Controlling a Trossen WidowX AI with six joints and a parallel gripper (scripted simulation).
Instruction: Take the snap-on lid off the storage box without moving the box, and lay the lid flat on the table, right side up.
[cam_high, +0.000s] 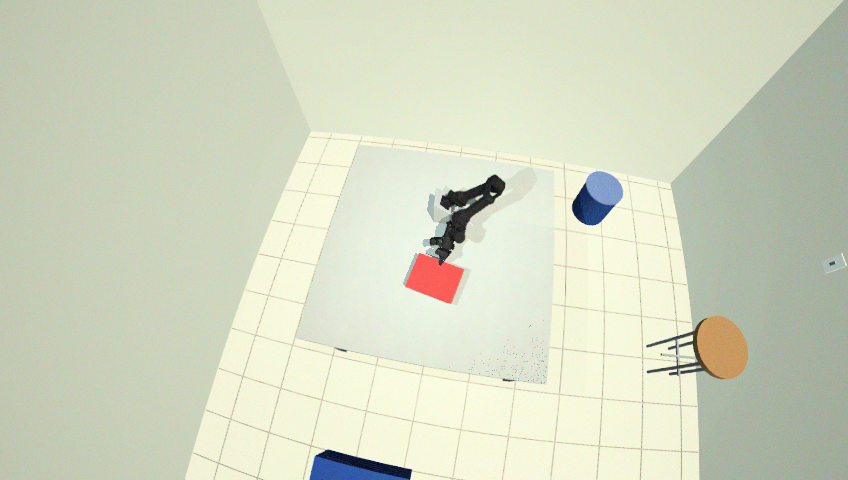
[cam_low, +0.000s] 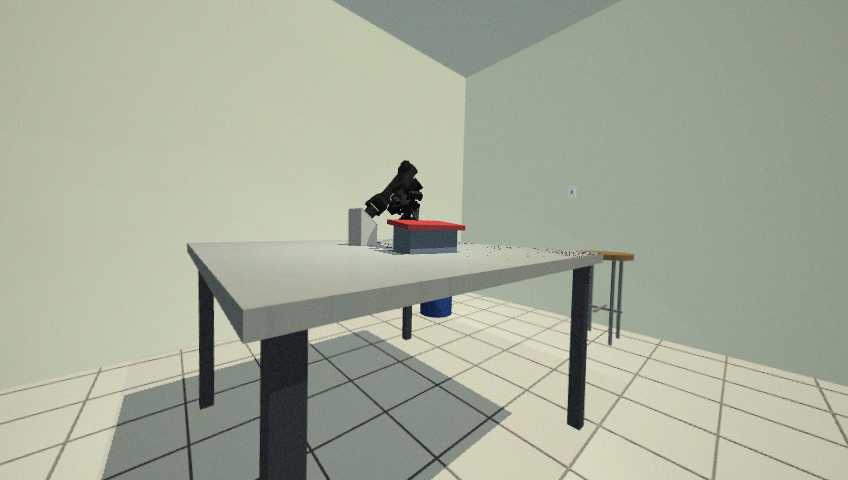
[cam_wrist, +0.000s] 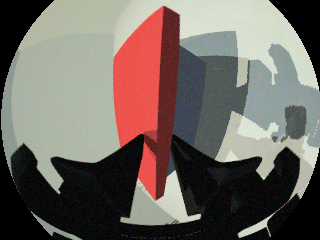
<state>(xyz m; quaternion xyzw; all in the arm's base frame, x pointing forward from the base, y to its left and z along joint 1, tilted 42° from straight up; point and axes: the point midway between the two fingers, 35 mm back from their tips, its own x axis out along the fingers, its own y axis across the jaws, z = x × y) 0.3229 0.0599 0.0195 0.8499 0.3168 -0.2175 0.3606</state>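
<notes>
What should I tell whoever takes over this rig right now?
Tool: shut on the edge of the red lid, at the side nearest the arm.
Lid: on the grey box, roughly level; whether it has unsnapped cannot be told.
Box: on the table, in front of the arm.
Done: reach and grip.
Left: lift the lid off without shifting the box, then lay it flat on the table, right side up, and let go.
</notes>
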